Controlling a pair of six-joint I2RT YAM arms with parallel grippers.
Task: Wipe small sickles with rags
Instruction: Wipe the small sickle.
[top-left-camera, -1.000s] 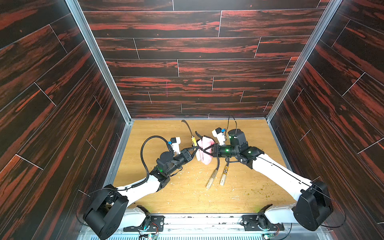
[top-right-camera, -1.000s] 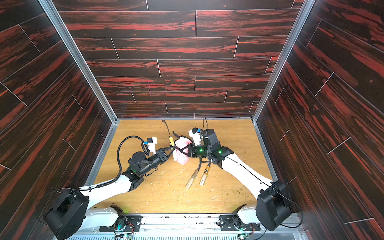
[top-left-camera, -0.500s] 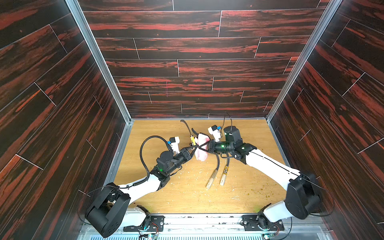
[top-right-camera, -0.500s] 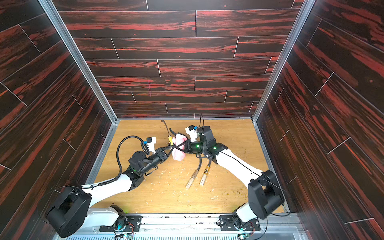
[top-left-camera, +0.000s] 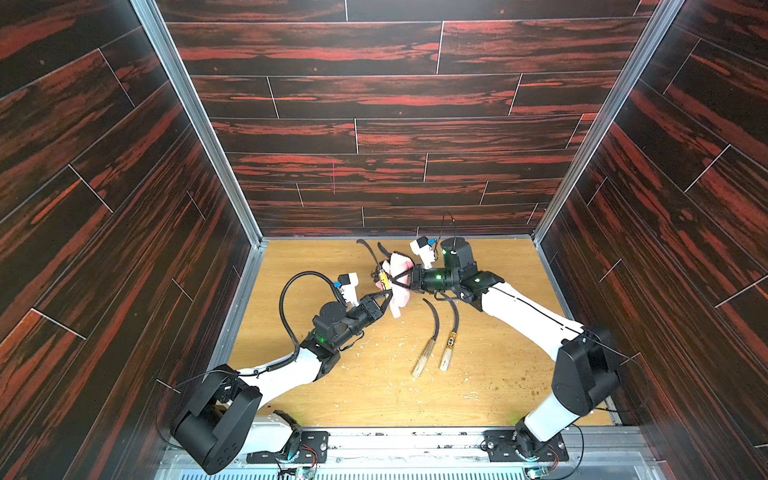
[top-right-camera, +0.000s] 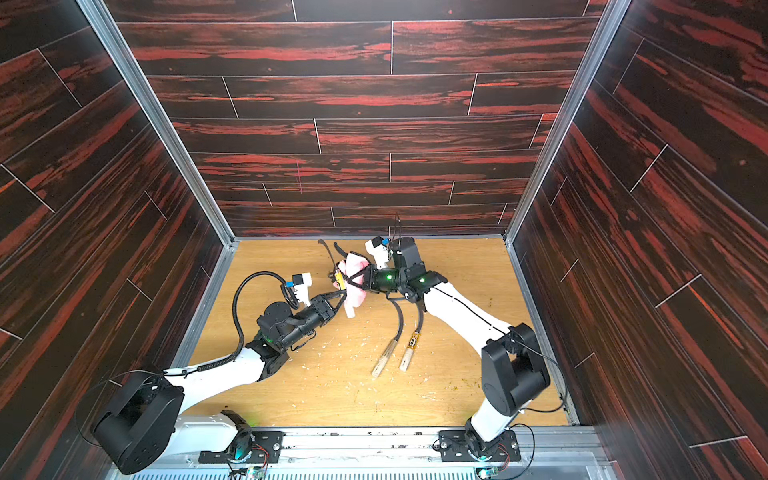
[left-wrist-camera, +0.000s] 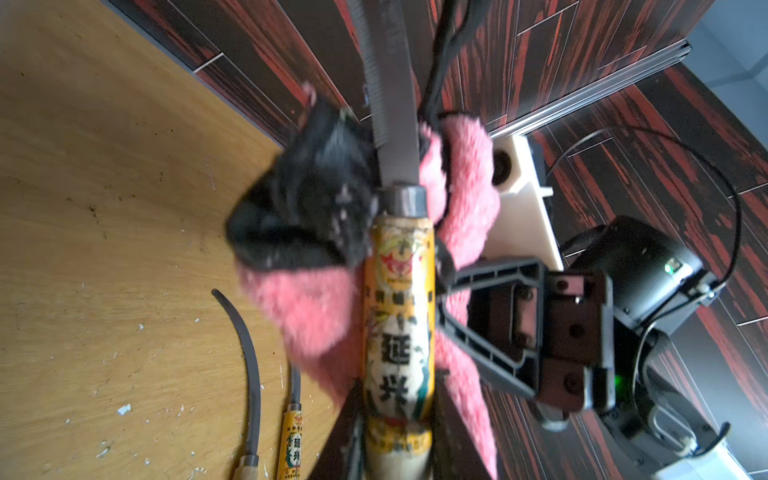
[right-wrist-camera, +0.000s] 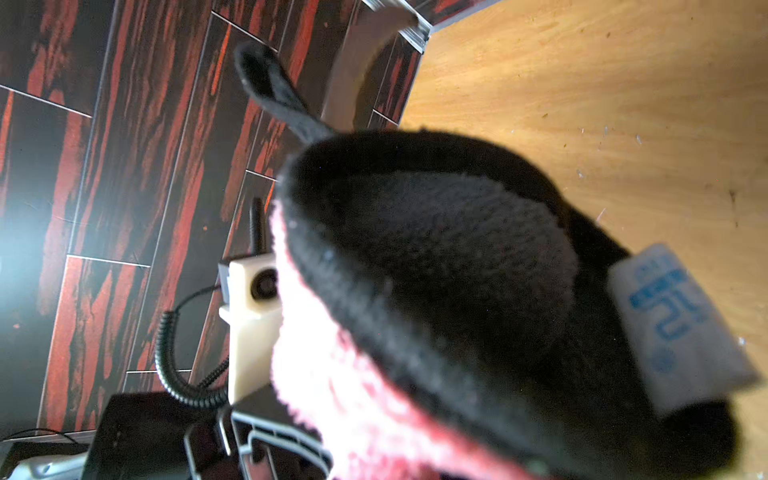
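- Rag (left-wrist-camera: 311, 316): fluffy pink pile cloth with a black fleecy side, black cloth edging, and a smooth white tag (right-wrist-camera: 673, 324) printed in blue.
- Held sickle (left-wrist-camera: 399, 332): dull grey metal blade with a finely toothed edge, a grey metal collar, and a pale wooden handle wrapped in a glossy yellow printed label.
- Two more sickles (top-left-camera: 424, 360), (top-left-camera: 447, 358): dark matt blades and bare pale wood handles, one with a yellow label.
- Right hand (left-wrist-camera: 442, 297): matt black ribbed plastic.
- Desk (top-left-camera: 374, 395): light wood grain, matt, flecked with pale crumbs.
- Walls (top-left-camera: 374, 95): dark red-black wood-look panels with a faint sheen.
- Corner strips (top-left-camera: 199, 124): brushed metal.
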